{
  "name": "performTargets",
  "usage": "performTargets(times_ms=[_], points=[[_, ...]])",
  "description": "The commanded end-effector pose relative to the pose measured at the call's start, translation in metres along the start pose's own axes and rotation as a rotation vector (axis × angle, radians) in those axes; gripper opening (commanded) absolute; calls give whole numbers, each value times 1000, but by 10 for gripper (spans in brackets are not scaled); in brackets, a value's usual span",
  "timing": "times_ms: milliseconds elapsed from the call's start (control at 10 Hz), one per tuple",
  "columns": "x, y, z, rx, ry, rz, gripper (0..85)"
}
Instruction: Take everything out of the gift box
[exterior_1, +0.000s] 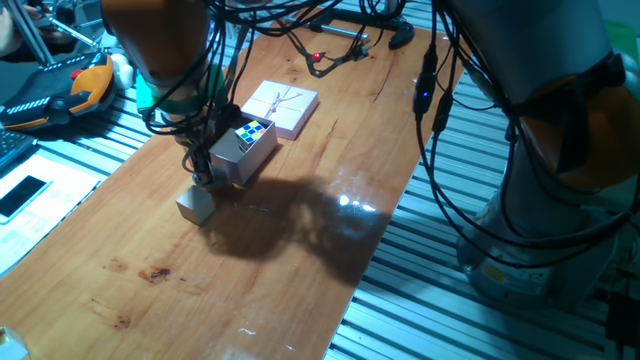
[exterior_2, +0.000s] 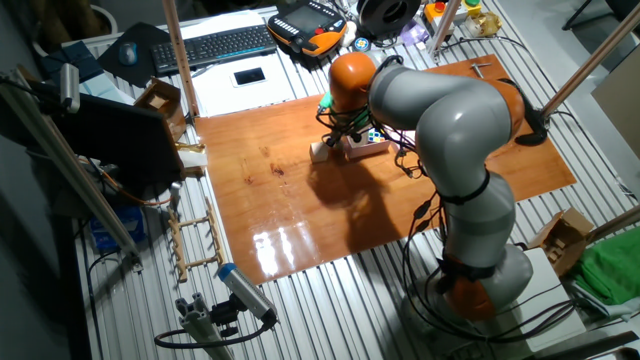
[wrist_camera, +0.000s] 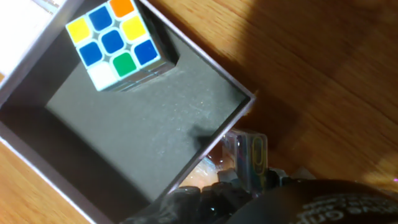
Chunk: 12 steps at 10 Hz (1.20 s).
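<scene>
The pale-pink gift box (exterior_1: 243, 155) stands on the wooden table, and the hand view shows its dark inside (wrist_camera: 130, 124). The multicoloured puzzle cube (exterior_1: 253, 132) sits in a corner of the box (wrist_camera: 115, 43). The beige-grey cube block (exterior_1: 196, 205) rests on the table just outside the box, to its front left. My gripper (exterior_1: 203, 180) hangs right above the block, beside the box wall. One finger (wrist_camera: 252, 158) shows outside the box corner. I cannot tell how wide the jaws stand. The small flat pale piece is not in view.
The flat pink lid with a string bow (exterior_1: 280, 107) lies behind the box. Cables (exterior_1: 330, 50) cross the far end of the table. A keyboard (exterior_2: 215, 45) and an orange pendant (exterior_1: 60, 90) lie beyond the table's edge.
</scene>
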<state>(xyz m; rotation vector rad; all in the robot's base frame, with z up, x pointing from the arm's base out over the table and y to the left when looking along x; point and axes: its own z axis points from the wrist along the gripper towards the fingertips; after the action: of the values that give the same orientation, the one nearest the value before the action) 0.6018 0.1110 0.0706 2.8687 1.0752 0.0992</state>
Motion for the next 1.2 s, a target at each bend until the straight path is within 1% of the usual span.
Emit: performTargets(times_ms=[0, 100, 300, 400, 600, 700, 900, 1000, 1100], points=[[0, 0, 0, 8, -7, 1, 443], [0, -1, 1, 11, -6, 3, 453], [0, -1, 2, 6, 0, -6, 437], [0, -1, 1, -1, -4, -13, 427], [1, 0, -6, -22, -23, -34, 413], [2, 1, -12, -27, -38, -45, 410], [2, 5, -27, -18, -51, -65, 407], [1, 11, -38, -11, -58, -80, 407], [-2, 20, -52, -6, -62, -106, 403]])
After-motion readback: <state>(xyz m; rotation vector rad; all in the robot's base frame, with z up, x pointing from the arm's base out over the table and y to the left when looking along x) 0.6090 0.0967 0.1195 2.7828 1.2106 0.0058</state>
